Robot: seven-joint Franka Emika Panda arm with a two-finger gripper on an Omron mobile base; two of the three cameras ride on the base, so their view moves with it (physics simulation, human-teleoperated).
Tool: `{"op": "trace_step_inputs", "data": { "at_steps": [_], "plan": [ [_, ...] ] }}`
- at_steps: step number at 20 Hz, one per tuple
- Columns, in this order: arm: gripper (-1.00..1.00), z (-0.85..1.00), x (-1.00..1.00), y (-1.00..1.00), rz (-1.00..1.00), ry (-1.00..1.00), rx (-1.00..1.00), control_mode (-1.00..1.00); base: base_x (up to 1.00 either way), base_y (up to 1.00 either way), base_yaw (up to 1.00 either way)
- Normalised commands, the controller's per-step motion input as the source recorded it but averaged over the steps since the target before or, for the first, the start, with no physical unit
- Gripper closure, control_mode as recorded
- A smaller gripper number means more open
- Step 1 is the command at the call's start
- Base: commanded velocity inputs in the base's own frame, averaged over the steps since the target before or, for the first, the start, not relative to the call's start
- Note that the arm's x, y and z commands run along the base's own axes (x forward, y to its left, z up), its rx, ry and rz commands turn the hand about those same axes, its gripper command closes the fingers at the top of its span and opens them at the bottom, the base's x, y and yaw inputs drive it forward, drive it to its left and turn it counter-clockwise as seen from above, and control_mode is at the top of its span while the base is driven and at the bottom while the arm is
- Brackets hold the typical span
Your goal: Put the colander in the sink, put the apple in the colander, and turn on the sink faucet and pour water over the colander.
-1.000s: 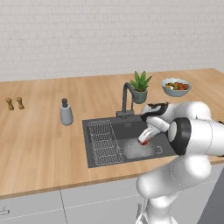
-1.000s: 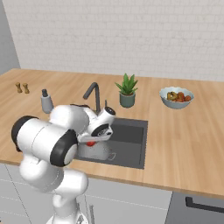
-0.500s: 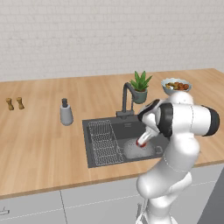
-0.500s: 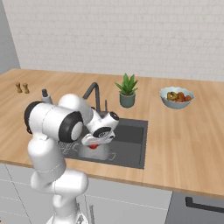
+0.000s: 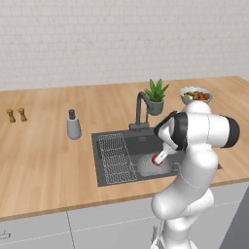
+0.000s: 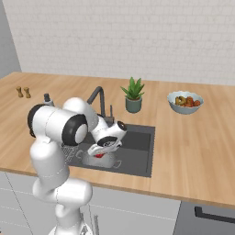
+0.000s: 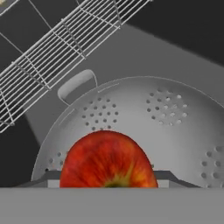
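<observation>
Meanwhile, swung the arm upright since the earlier frame. One sink (image 5: 146,141) beneath the gripper (image 5: 158,158), one colander (image 7: 175,118) directly below it, one apple (image 7: 107,159) pinched between the fingers, just above the colander's bowl.

A grey soap bottle (image 5: 73,126) stands on the wooden tabletop (image 5: 44,160), two small brown shakers (image 5: 16,115) farther left; a potted green plant (image 5: 156,96) neighbours a pale fruit bowl (image 5: 195,95)
</observation>
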Motion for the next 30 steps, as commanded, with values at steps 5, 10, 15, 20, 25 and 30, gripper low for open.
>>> {"op": "trace_step_inputs", "data": {
  "at_steps": [5, 10, 15, 20, 25, 30],
  "plan": [
    [1.00, -0.20, -0.06, 0.17, 0.00, -0.17, 0.00, -1.00, 0.00, 0.00, 0.00],
    [1.00, -0.33, 0.03, 0.18, 0.00, -0.07, -0.01, -1.00, 0.00, 0.00, 0.00],
    [1.00, -0.25, 0.25, 0.06, 0.00, 0.00, 0.00, -1.00, 0.00, 0.00, 0.00],
    [1.00, -0.08, 0.25, 0.01, -0.02, 0.03, 0.00, -1.00, 0.00, 0.00, 0.00],
    [-1.00, -0.11, 0.14, 0.09, -0.04, 0.03, 0.00, -1.00, 0.00, 0.00, 0.00],
    [-1.00, 0.10, 0.00, 0.00, -0.04, 0.00, 0.00, -1.00, 0.00, 0.00, 0.00]
  ]
}}
